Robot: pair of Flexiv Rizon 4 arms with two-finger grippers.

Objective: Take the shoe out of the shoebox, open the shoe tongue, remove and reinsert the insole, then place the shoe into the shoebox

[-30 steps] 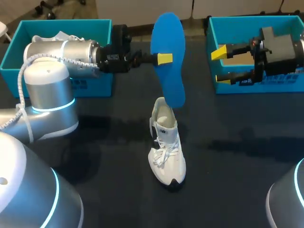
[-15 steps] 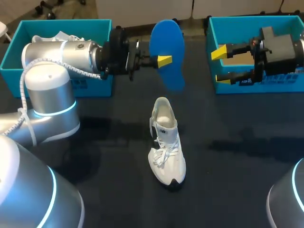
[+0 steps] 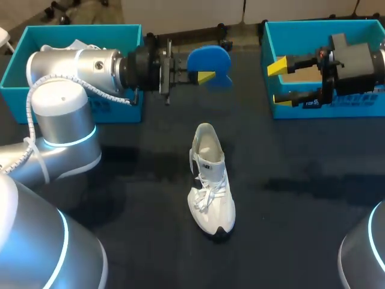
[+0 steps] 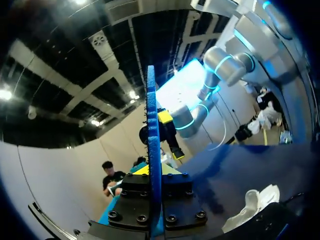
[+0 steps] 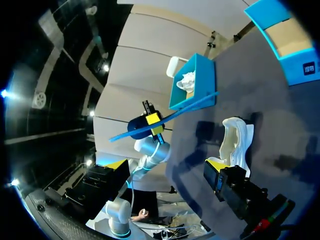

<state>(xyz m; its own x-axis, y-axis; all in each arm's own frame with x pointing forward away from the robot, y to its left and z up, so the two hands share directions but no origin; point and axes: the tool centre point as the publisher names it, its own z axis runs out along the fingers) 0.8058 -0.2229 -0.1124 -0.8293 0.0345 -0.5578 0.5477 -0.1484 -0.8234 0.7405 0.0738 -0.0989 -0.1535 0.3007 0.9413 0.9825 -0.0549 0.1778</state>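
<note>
- Holding the blue insole (image 3: 210, 57) aloft near the table's (image 3: 120, 198) far side, left fingers (image 3: 206, 77) clamped on it.
- White shoe (image 3: 210, 180) upright mid-table, well apart from the insole.
- Right fingers (image 3: 277, 66) spread, empty, over the right shoebox (image 3: 313, 27).
- Judged: insole removed; reinsertion next, needing its tip angled down into the shoe's opening.

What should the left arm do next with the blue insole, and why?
Probably lower the insole toward the opening of the shoe for reinsertion: the left pincer grips it outside, and the shoe stands upright, mouth open.
</note>
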